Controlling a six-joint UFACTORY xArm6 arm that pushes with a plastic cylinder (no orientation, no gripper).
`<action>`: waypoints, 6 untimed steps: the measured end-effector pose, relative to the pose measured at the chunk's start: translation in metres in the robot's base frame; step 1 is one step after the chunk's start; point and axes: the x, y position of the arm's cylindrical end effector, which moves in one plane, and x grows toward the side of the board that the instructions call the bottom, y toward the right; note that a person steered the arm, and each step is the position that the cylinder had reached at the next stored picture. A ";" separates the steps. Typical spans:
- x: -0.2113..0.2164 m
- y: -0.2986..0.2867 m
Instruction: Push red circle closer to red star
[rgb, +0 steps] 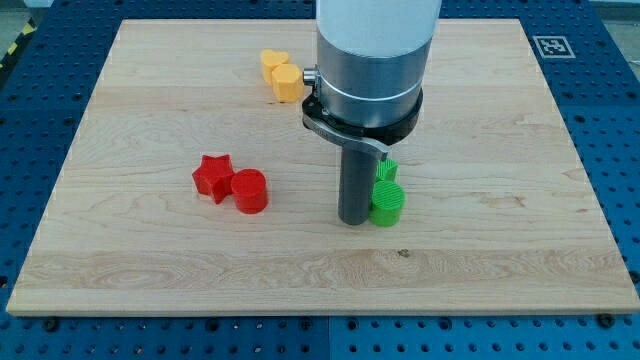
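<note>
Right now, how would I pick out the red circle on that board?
Look at the wooden board, in its left half. Two red blocks sit touching there: the red circle is the round, smooth-sided one to the right of the pointed red star.

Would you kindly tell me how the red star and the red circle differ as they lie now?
The red star has pointed arms; the red circle is a round cylinder. The red star lies toward the view's left, the red circle toward the right and slightly lower, nearer my tip. Both are red, on the wooden board, and appear to touch.
</note>
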 end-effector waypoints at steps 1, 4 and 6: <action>0.000 -0.018; -0.029 -0.101; -0.029 -0.101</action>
